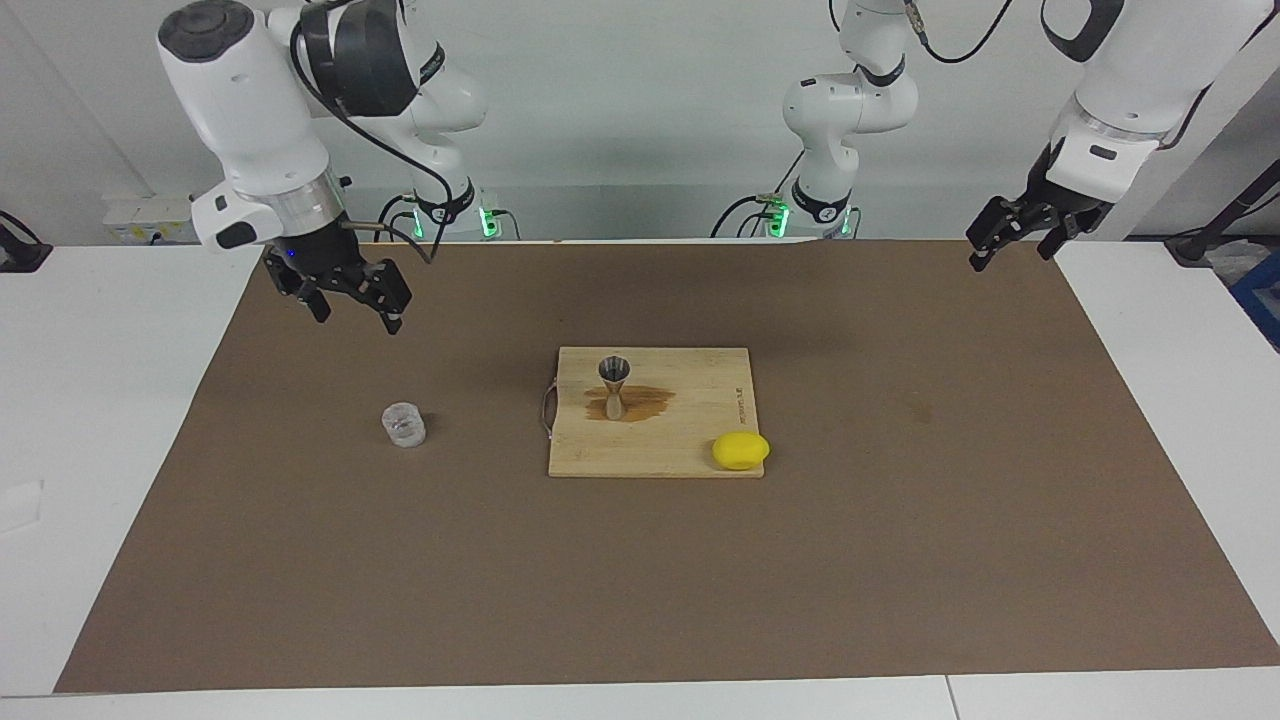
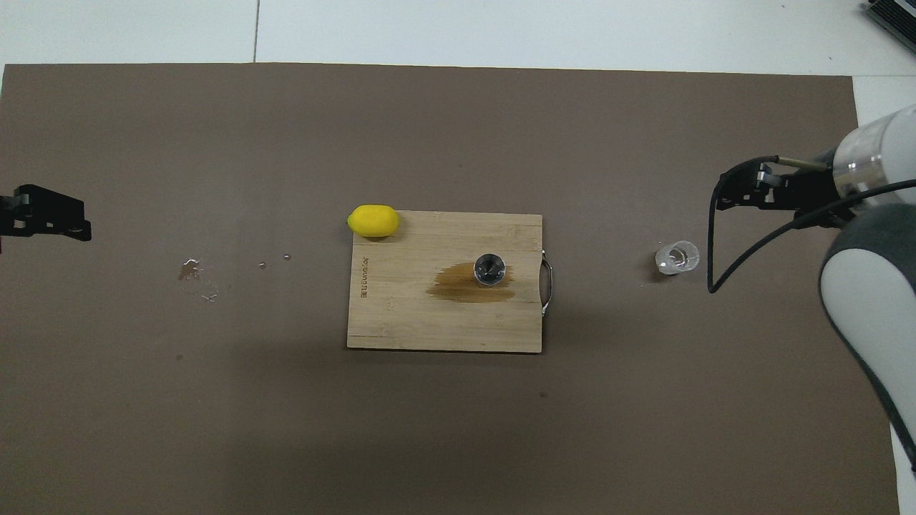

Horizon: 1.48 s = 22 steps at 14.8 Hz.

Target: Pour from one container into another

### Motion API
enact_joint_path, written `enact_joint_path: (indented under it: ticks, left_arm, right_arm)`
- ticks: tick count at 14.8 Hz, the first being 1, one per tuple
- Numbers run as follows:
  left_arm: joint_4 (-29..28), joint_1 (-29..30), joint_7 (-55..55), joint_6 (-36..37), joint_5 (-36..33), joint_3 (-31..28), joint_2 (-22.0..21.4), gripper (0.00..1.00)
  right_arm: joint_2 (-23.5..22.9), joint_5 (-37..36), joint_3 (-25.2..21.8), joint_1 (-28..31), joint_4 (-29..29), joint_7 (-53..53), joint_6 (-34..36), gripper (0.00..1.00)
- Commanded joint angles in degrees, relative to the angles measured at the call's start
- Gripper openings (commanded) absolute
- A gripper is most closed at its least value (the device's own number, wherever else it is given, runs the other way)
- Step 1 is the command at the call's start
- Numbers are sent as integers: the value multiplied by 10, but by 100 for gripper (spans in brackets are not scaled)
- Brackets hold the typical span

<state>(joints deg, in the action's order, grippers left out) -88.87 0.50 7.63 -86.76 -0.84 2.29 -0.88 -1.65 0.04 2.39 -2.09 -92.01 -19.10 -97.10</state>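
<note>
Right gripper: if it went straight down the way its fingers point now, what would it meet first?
Probably bare brown mat. The open right gripper hangs farther from the robots than the glass cup, so it would likely miss it, though depth is unclear.

The white surface ran wide, and a big brown mat covered most of it, edge to edge toward the robots' end. A seam split the white top at the end farthest from the robots. A plain pale wall stood at the back, evenly lit, with soft shadows on the mat. A white power strip sat low against that wall, and green lights glowed there.
</note>
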Motion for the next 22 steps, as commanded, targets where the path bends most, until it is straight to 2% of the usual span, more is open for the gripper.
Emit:
enact_joint_path:
  ticks: [1, 3, 6, 8, 13, 20, 22]
  left_arm:
    - [-13, 2, -7, 5, -9, 2, -13, 100]
    - [-13, 2, -6, 5, -9, 2, -13, 100]
    - [-13, 2, -6, 5, -9, 2, -13, 100]
    - [-13, 2, -6, 5, -9, 2, -13, 100]
    - [-13, 4, -6, 5, -9, 1, -13, 100]
    - [-13, 2, -6, 5, -9, 2, -13, 100]
    - [-13, 2, -6, 5, -9, 2, -13, 100]
  right_arm:
    - [-18, -14, 1, 6, 60, 37, 60, 100]
    - [-12, -9, -1, 10, 58, 77, 104, 100]
    - [13, -7, -1, 7, 24, 95, 117, 100]
    - [33, -4, -1, 3, -11, 89, 107, 100]
    - [45, -12, -2, 0, -37, 83, 89, 99]
    - [43, -18, -1, 2, -34, 74, 74, 100]
    - [40, -18, -1, 6, -32, 76, 48, 100]
